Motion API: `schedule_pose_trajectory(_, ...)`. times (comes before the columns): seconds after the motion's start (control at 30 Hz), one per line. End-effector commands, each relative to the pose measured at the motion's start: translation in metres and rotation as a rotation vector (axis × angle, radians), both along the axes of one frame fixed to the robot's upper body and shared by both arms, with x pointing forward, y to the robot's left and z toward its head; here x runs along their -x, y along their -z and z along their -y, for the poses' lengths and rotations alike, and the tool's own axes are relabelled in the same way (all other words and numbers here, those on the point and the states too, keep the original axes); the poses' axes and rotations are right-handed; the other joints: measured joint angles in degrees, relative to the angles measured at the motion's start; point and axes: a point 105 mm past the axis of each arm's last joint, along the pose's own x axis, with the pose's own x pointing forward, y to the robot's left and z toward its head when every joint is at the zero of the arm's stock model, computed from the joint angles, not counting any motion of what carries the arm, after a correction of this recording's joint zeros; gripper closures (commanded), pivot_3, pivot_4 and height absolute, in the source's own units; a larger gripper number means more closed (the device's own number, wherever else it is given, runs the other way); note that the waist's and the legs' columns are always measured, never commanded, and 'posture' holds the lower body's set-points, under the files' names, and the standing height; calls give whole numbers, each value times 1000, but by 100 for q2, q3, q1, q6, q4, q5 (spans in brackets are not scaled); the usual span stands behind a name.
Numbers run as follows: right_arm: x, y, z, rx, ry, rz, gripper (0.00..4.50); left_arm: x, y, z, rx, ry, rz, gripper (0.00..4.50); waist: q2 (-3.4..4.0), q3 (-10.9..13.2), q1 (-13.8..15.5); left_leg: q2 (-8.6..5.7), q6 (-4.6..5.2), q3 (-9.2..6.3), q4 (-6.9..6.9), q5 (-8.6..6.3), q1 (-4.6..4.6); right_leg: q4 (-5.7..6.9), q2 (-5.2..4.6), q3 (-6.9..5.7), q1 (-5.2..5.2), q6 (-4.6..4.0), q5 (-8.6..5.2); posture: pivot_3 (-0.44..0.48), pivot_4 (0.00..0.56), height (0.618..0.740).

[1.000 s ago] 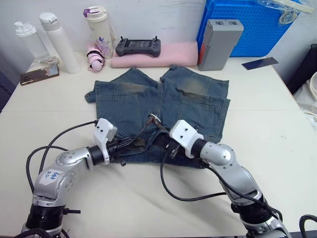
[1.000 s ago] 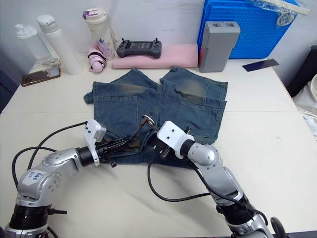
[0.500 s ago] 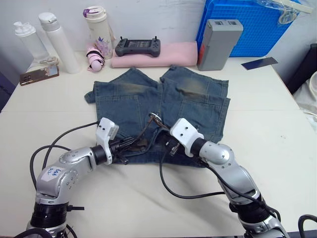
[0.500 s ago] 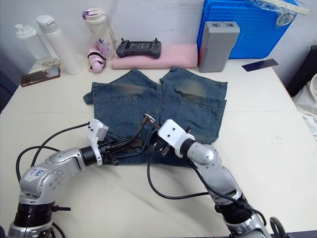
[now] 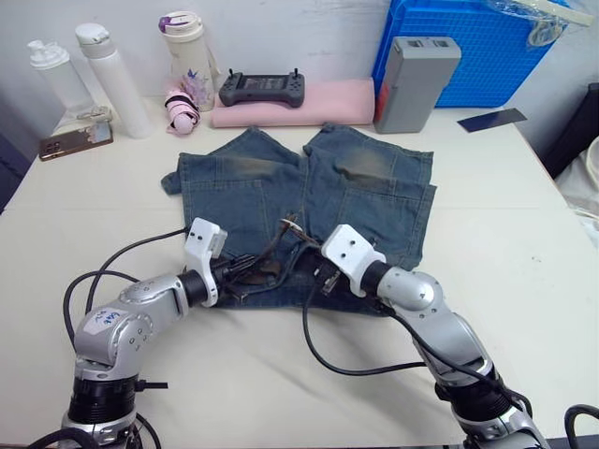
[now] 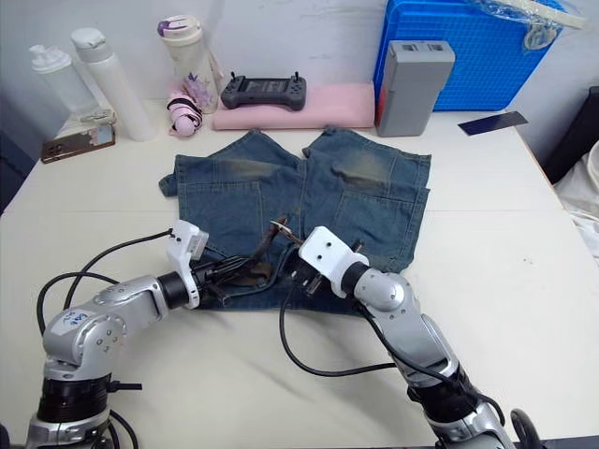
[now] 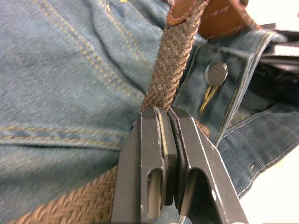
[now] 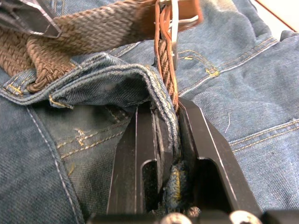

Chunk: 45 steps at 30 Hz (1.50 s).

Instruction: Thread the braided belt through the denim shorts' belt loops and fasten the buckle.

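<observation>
Step in hand: I judge this to be the fastening end of the job. The long dark brown braided belt (image 7: 170,60) with tan leather ends already lies along the waistband of the faded blue denim shorts (image 5: 374,187), and both my arms meet at the open fly, near the middle of the waistband's near edge.
Left gripper (image 7: 167,111): my jaws are together, clamped on the braided belt. The woven strap rises from between the tips toward a tan leather end, just beside the round metal fly button (image 7: 216,73).
Right gripper (image 8: 164,108): my jaws are closed on a folded edge of the denim waistband, with the braid and its tan leather edge pinched in or lying right against the same bite; I cannot tell which.
Buckle: the small silver rectangular buckle (image 8: 171,14) sits on the tan leather just past my right jaws' tips, close to them but not held by them.
Belt loops: from these views I cannot tell how many of the narrow denim belt loops the strap passes through.
Next move calls for: letting go of the waistband with the right, drawing the strap end, already through the buckle, further through, and lining the braid up with the frame and prong without twisting.
Where it all lies: the shorts lie flat on the pale desk (image 5: 524,234), waistband toward me, legs pointing away.
</observation>
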Motion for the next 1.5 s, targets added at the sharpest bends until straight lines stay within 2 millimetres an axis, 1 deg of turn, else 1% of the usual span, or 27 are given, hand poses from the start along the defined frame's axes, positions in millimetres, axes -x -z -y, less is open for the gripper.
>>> schedule_pose_trajectory(0.03, 12, -9, -13, 40, -98, 54, 4469, 0, -13, 15, 18, 51, 55, 4500, 0, 0, -3, 0, 0, 0, 1, 0, 0, 0, 1, 1, 0, 0, 0, 0, 150, 739)
schedule_pose_trajectory(0.23, 17, 0, -15, 104, -149, 32, 4469, -5, -17, 24, 21, 75, 74, 4500, 0, 0, -22, 2, 0, -1, 0, 0, 2, 0, 8, 4, -2, 0, 0, 0, 150, 739)
schedule_pose_trajectory(0.33, 18, -1, -13, 126, -158, 41, 4469, -4, -15, 28, 5, 95, 81, 4500, 0, 0, -15, 3, -1, -2, 1, 0, 2, -1, 7, 4, -2, 0, 0, 0, 150, 739)
schedule_pose_trajectory(0.4, 18, -7, -10, 106, -153, 52, 3514, -4, -15, 29, -3, 103, 87, 4500, 0, 0, -4, 1, -1, -3, 3, 0, 2, -1, 6, 4, -1, 0, 0, 0, 150, 739)
schedule_pose_trajectory(0.43, 21, -9, -8, 96, -166, 42, 3246, -4, -15, 29, -8, 108, 94, 4500, 0, 0, -3, 1, -1, -3, 4, 0, 2, -1, 6, 4, 0, 0, 0, 0, 150, 739)
schedule_pose_trajectory(0.47, 23, -13, -5, 95, -178, 38, 2758, -4, -16, 29, -22, 113, 104, 4500, 0, 0, -2, 1, -1, -3, 4, 0, 1, -2, 6, 4, -1, 0, 0, 0, 150, 739)
schedule_pose_trajectory(0.5, 25, -17, -2, 96, -190, 39, 2368, -4, -15, 29, -47, 119, 117, 4500, 0, 0, -2, 2, -1, -5, 4, 0, 1, -2, 6, 4, -1, 0, 0, 0, 150, 739)
schedule_pose_trajectory(0.57, 29, -32, 3, 73, -229, 46, 1453, -5, -16, 29, -71, 127, 134, 4500, 0, 0, 2, 1, -1, -6, 4, 0, 1, -3, 5, 3, 0, 0, 0, 0, 150, 739)
schedule_pose_trajectory(0.6, 30, -44, 7, 48, -245, 55, 980, -5, -16, 28, -94, 134, 150, 4500, 0, 0, 3, 0, 0, -6, 5, 0, 1, -4, 4, 3, 1, 1, 0, 0, 150, 739)
schedule_pose_trajectory(0.67, 28, -63, 15, 22, -258, 84, 34, -6, -17, 28, -142, 149, 182, 4500, -1, 0, 3, -1, 0, -6, 7, 0, 0, -5, 3, 3, 3, 1, 1, 0, 150, 739)
schedule_pose_trajectory(0.73, 23, -76, 22, 22, -254, 125, 34, -7, -17, 27, -176, 161, 209, 4500, -1, 0, 1, 0, 0, -7, 8, 0, 0, -4, 3, 3, 4, 1, 1, 0, 150, 739)
schedule_pose_trajectory(0.77, 18, -85, 24, 44, -245, 183, 34, -8, -19, 26, -197, 165, 230, 4500, 0, 0, 0, 1, 0, -9, 7, 0, 0, -4, 4, 3, 4, 1, 1, 0, 150, 739)
schedule_pose_trajectory(0.8, 10, -91, 26, 103, -222, 262, 34, -9, -20, 25, -223, 171, 255, 4500, 0, 0, -6, 1, -1, -10, 4, 0, 1, -5, 4, 3, 4, 1, 1, 0, 150, 739)
schedule_pose_trajectory(0.83, 4, -93, 27, 191, -212, 344, 34, -10, -22, 25, -252, 177, 280, 4500, 0, 0, -6, 1, -1, -10, 4, 0, 1, -4, 4, 3, 2, 1, 1, 0, 150, 739)
schedule_pose_trajectory(0.9, -9, -90, 24, 375, -203, 503, 34, -13, -24, 23, -339, 192, 351, 4500, -1, 0, -2, -2, -1, -9, 3, 0, 1, -5, 5, 6, -1, 1, 0, 0, 150, 739)
schedule_pose_trajectory(0.97, -17, -84, 21, 484, -219, 592, 34, -14, -27, 23, -393, 204, 408, 4500, 0, 0, -6, -5, 0, -6, -1, 0, 1, -9, 3, 7, -3, 1, 0, 0, 150, 739)
schedule_pose_trajectory(1.03, -23, -76, 18, 592, -249, 651, 34, -14, -30, 20, -499, 221, 493, 4500, -1, 1, -7, -4, 0, -5, -3, 0, 0, -10, 4, 7, -3, 1, 0, 0, 150, 739)
schedule_pose_trajectory(1.1, -26, -71, 16, 631, -273, 679, 34, -14, -31, 19, -576, 240, 548, 4500, -1, 1, -8, -3, 0, -6, -3, 0, -1, -11, 5, 4, -4, 1, 0, 0, 150, 739)
schedule_pose_trajectory(1.17, -27, -69, 14, 636, -289, 690, 34, -14, -30, 20, -608, 252, 577, 4500, -1, 1, -6, -3, 0, -5, -3, 0, -2, -10, 6, 4, -5, 1, 0, 0, 150, 739)
schedule_pose_trajectory(1.27, -29, -63, 10, 636, -309, 692, 34, -13, -35, 22, -575, 237, 591, 4500, -1, 1, -3, -2, 1, -7, 3, 0, -5, -10, 5, 2, -3, 1, 1, 0, 150, 739)
schedule_pose_trajectory(1.37, -29, -57, 8, 632, -322, 669, 34, -13, -33, 21, -589, 237, 591, 4500, -1, 1, -4, -1, 1, -8, 10, 1, -7, -7, 5, 2, -3, 1, 0, 0, 150, 739)
schedule_pose_trajectory(1.47, -28, -55, 6, 615, -327, 653, 745, -13, -32, 20, -591, 234, 589, 4500, -1, 1, -4, 0, 1, -9, 13, 1, -7, -4, 6, 2, -3, 1, 1, 0, 150, 739)
schedule_pose_trajectory(1.5, -27, -55, 6, 606, -328, 646, 1195, -13, -32, 20, -592, 233, 589, 4500, -1, 1, -4, 0, 1, -9, 13, 1, -7, -4, 5, 2, -3, 1, 1, 0, 150, 739)
